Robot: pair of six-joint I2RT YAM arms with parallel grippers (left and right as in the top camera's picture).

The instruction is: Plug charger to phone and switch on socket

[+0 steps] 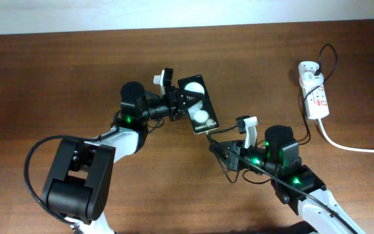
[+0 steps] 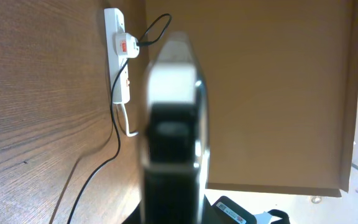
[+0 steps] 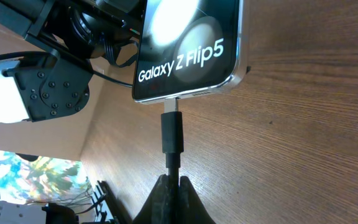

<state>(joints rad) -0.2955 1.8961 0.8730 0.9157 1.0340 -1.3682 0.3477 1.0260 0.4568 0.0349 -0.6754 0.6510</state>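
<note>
The Galaxy Z Flip5 phone (image 1: 198,105) is held in the air above the middle of the wooden table (image 1: 76,71), its black cover with two white discs facing up. The left gripper (image 1: 186,103) reaches in from 9 o'clock, and its fingers are clamped across the phone's upper half. In the left wrist view the phone (image 2: 171,124) fills the centre as a blurred, edge-on slab.

At 5 o'clock from the phone, the right gripper (image 1: 215,144) has its fingers pinched narrowly on the charger (image 3: 171,134) just behind the plug tip. In the right wrist view the tip meets the port on the phone's lettered edge. It looks inserted, though I cannot tell whether it is fully seated.

The power strip (image 1: 313,97) lies well apart, at 2 o'clock on the table. A white adapter (image 1: 307,67) is plugged into its far end and the thin black cable loops from it. A red switch (image 2: 124,45) shows on the strip.
</note>
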